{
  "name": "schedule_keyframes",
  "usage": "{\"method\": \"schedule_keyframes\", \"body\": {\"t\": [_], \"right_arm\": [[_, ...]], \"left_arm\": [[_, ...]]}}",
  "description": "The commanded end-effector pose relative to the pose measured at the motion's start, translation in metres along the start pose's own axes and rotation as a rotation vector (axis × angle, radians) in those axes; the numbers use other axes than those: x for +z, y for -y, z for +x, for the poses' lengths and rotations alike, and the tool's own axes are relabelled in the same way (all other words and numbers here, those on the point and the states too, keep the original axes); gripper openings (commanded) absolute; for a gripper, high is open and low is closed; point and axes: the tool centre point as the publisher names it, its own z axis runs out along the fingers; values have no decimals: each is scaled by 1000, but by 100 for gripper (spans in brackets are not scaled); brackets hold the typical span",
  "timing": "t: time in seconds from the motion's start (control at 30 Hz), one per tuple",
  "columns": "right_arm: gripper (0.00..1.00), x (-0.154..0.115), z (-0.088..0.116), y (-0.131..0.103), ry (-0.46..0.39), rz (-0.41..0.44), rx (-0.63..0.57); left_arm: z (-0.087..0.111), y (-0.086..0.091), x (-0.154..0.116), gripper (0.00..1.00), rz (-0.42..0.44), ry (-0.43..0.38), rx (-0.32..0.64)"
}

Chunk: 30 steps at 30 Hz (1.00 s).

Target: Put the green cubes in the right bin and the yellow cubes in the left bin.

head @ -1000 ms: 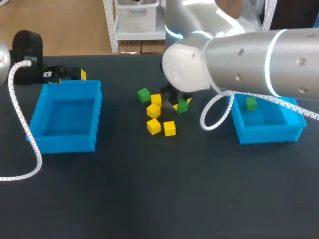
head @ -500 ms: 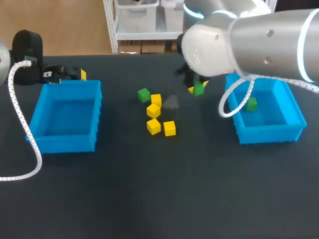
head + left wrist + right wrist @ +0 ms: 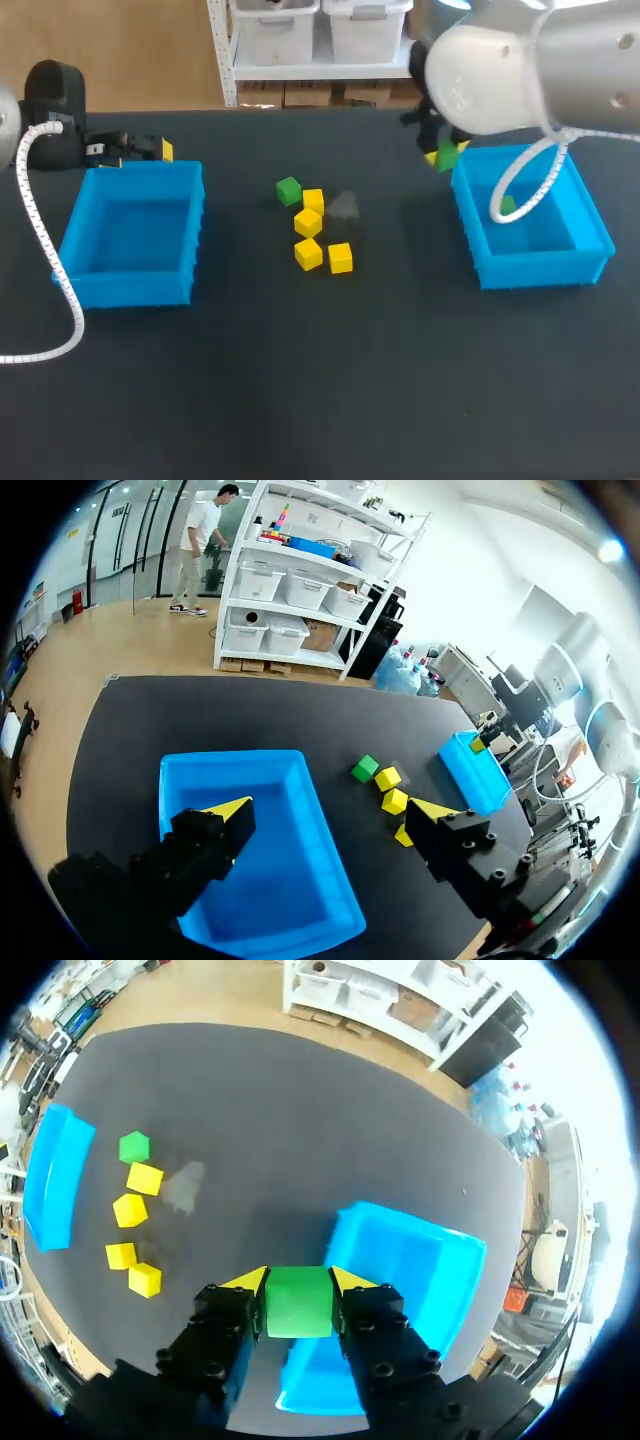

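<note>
You have a dark table (image 3: 300, 400) in front of you. Your right arm (image 3: 540, 60) is the biggest thing over it, coming in at the head view's far right corner. Two blue bins sit well apart on the table: the left bin (image 3: 130, 290) towards the left side, the right bin (image 3: 535, 270) towards the right. A white coiled cable (image 3: 40, 230) loops down beside the left bin.

Your left gripper (image 3: 330, 810) hangs just behind the left bin's far rim. Its fingers are spread wide with nothing between them, and its wrist view shows the bin lying below.

Your right gripper (image 3: 298, 1282) is clamped on the held green cube (image 3: 298, 1305), with a yellow tip pressed to each side. In the head view this cube is raised off the table at the right bin's far left corner — you can't tell whether it has crossed the rim.

A second green cube (image 3: 508, 205) lies inside the right bin, near its left wall. Between the bins, a third green cube (image 3: 289, 190) rests on the table, and four yellow cubes (image 3: 308, 222) are clustered just beside it — none of them are in the left bin.
</note>
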Motion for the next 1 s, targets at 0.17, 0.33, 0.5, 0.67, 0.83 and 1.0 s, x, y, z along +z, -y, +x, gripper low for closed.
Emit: {"method": "schedule_keyframes", "body": {"t": [0.17, 0.33, 0.5, 0.67, 0.83, 1.0], "right_arm": [[0, 1, 31, 38, 100, -4, 72], [0, 7, 47, 58, 90, 0, 115], [0, 13, 58, 75, 82, 6, 166], [0, 19, 65, 88, 76, 9, 220], [30, 22, 66, 90, 66, 14, 224], [100, 18, 56, 83, 78, 10, 198]], "left_arm": [[1, -2, 0, 100, 9, 5, 2], [1, -2, 0, 100, 9, 5, 2], [1, -2, 0, 100, 9, 5, 2], [1, -2, 0, 100, 9, 5, 2], [1, -2, 0, 100, 9, 5, 2], [1, -2, 0, 100, 9, 5, 2]]}}
